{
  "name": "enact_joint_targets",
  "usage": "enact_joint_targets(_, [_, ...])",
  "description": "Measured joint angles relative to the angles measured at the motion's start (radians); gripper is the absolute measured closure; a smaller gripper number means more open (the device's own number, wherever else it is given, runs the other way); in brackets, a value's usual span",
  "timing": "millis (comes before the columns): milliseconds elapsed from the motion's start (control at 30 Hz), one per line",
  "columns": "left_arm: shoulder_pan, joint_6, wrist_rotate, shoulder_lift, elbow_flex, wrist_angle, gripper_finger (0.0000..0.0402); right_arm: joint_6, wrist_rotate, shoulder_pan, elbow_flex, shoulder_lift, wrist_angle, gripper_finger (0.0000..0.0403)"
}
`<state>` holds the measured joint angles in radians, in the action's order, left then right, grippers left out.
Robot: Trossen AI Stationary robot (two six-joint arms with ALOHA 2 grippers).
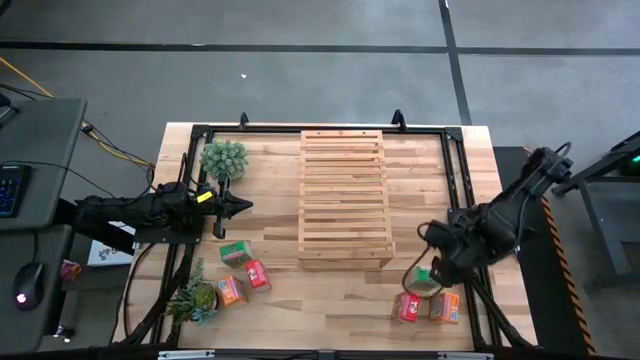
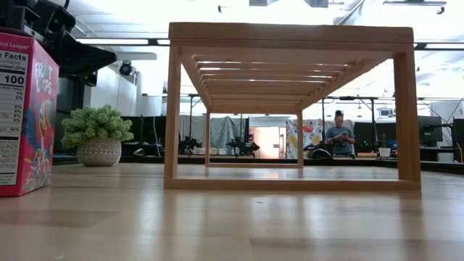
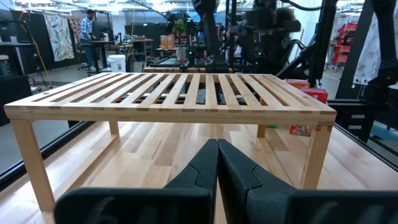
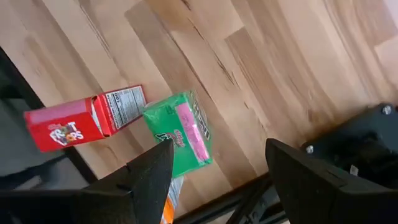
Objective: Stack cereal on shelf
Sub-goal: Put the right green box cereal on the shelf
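The shelf, a pale slatted wooden rack (image 1: 342, 198), stands on its legs mid-table (image 2: 290, 109) (image 3: 174, 93). Three cereal boxes sit near its left front corner: green (image 1: 236, 252), red (image 1: 256, 273) and orange (image 1: 230, 290). Three more sit at the right front: red (image 1: 409, 306) (image 4: 81, 124), orange (image 1: 444, 306) and green (image 1: 424, 275) (image 4: 183, 134). My right gripper (image 1: 432, 268) (image 4: 219, 149) hangs open above the green box, pointing down and touching nothing. My left gripper (image 1: 245, 206) (image 3: 217, 146) is shut, level, left of the rack and pointing at it.
A potted plant (image 1: 223, 158) (image 2: 98, 134) stands at the far left, and another (image 1: 195, 298) at the near left corner. A black frame (image 1: 455, 170) runs around the tabletop. A red cereal box (image 2: 25, 116) fills the low view's left edge. A person (image 2: 338, 138) stands far behind the table.
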<state>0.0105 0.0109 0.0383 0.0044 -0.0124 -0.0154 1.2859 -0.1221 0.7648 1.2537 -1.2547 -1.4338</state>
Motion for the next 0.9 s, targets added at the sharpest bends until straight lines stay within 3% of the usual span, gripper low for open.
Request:
enact_joint_targets(333, [0.000,0.000,0.000,0.000,0.000,0.000,0.0401,-0.012,-0.024,0.111,0.000,-0.101,0.094,0.0155])
enact_joint_targets(500, [0.000,0.000,0.000,0.000,0.000,0.000,0.0401,-0.029,-0.016,0.114,0.000,-0.146,0.128,0.0155])
enact_joint_targets(900, [0.000,0.000,0.000,0.000,0.000,0.000,0.0401,-0.245,-0.001,0.087,-0.001,-0.272,0.123,0.0155])
